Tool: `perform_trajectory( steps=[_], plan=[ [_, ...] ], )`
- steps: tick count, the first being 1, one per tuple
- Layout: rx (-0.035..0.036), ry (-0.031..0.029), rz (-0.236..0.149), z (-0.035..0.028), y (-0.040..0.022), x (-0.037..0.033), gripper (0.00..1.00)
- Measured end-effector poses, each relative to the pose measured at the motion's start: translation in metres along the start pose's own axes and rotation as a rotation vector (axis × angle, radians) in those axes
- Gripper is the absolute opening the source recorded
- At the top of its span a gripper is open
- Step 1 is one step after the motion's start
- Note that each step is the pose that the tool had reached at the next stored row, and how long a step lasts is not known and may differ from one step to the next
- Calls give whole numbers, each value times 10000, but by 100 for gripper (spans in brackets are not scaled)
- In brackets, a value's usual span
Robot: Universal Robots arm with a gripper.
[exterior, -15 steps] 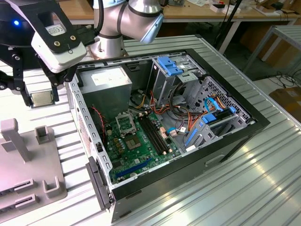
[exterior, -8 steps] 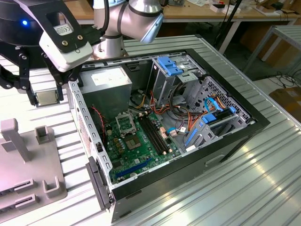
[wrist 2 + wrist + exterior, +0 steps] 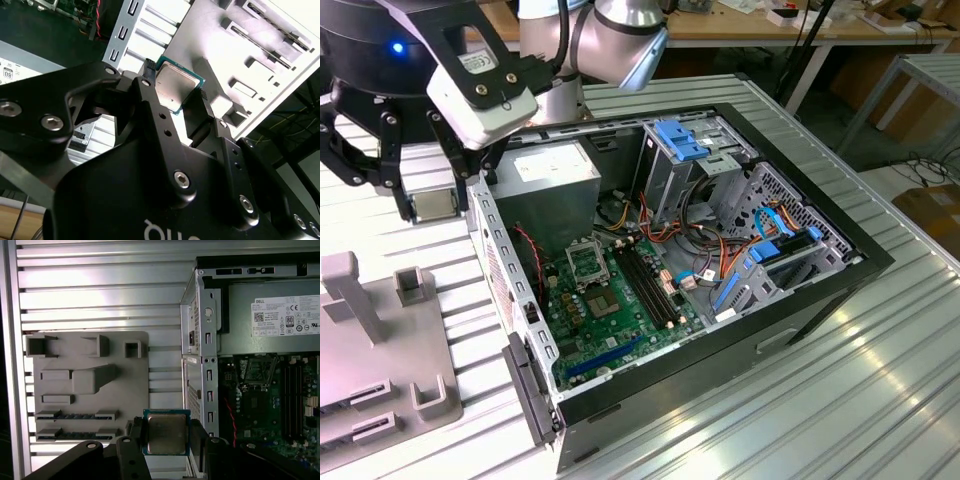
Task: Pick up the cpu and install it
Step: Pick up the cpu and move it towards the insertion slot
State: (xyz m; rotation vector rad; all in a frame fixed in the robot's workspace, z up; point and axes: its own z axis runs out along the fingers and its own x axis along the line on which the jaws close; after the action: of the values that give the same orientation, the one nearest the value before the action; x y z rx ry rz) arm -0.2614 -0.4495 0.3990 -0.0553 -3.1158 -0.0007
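Cpu (image 3: 166,433) is pinched flat by two opposite edges between the gripper's (image 3: 167,439) closed-in fingers (image 3: 199,437).

Exterior view: high, oblique, over open black metal computer case (image 3: 700,385). Both wrist views: close behind black claw (image 3: 166,432) (image 3: 175,87), sharing case edge.

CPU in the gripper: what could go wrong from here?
The gripper holds the cpu only by two opposite edges; it could slip or tilt.
It's outside the computer case, whose side wall stands between it and the socket and could be clipped.
The socket sits close to the power supply, leaving the gripper little room.
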Motion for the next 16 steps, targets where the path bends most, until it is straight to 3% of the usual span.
perform_trajectory(
  steps=[16],
  plan=[
    [1,0,0,-5,7,-206,47]
  ],
)
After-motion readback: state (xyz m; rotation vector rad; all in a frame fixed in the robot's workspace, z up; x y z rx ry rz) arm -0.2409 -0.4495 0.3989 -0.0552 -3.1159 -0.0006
